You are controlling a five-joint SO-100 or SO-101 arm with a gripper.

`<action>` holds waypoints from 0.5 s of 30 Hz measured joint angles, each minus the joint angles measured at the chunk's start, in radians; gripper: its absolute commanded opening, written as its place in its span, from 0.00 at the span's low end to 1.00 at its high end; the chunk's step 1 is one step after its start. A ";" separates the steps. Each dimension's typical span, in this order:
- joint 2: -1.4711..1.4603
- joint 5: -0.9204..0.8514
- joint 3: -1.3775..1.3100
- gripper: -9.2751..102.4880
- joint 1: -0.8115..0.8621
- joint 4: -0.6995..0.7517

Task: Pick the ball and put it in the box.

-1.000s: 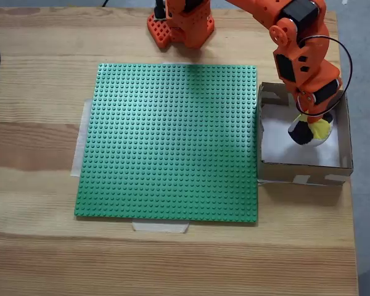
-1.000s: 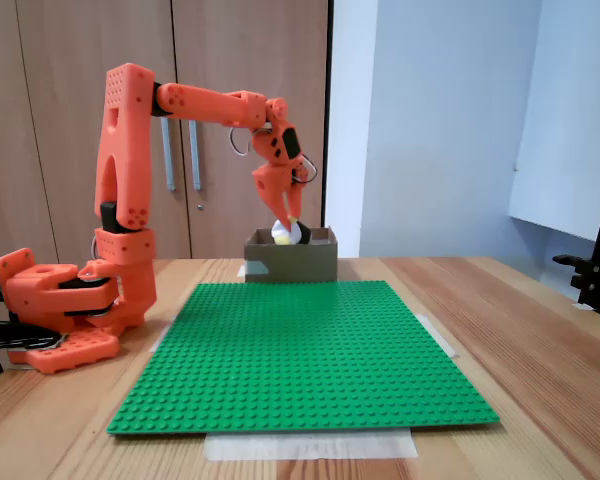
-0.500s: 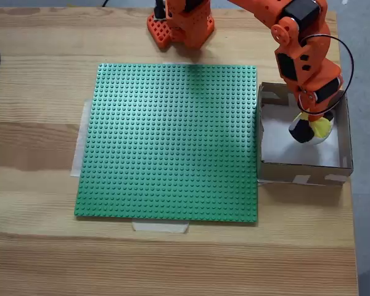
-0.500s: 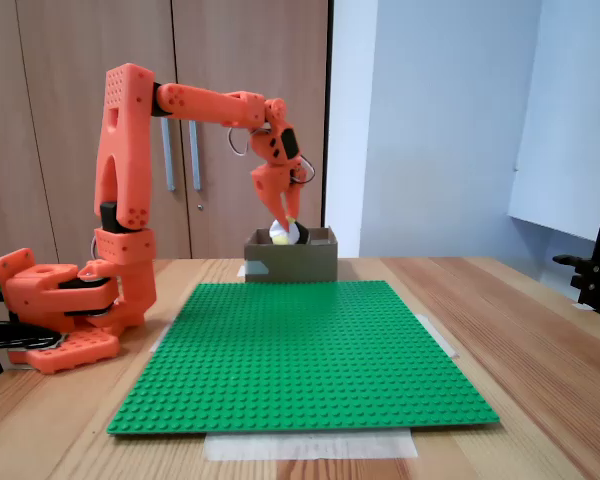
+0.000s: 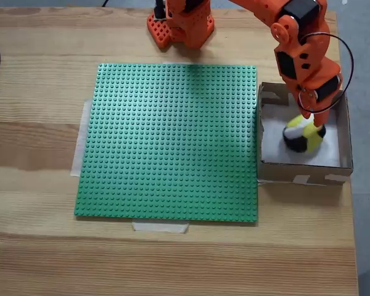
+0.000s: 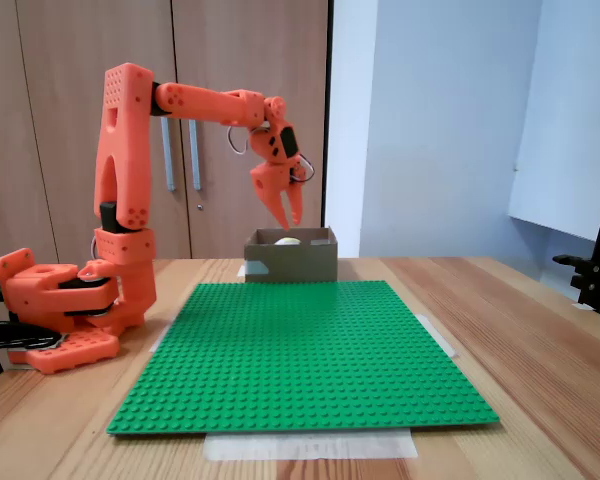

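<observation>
Ball [image 5: 303, 137] lies inside the cardboard box [image 5: 344, 132] at right; the gripper [image 6: 290, 213], jaws spread and empty, should lift straight up, clearing the walls.

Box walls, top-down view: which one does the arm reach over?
The box wall at the picture's top, nearest the robot's base; the arm hides part of it.
</observation>
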 measured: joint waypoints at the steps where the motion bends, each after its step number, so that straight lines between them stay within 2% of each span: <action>1: 0.000 -0.002 0.000 0.21 0.000 0.000; 15: 0.061 -0.021 0.055 0.21 0.021 0.014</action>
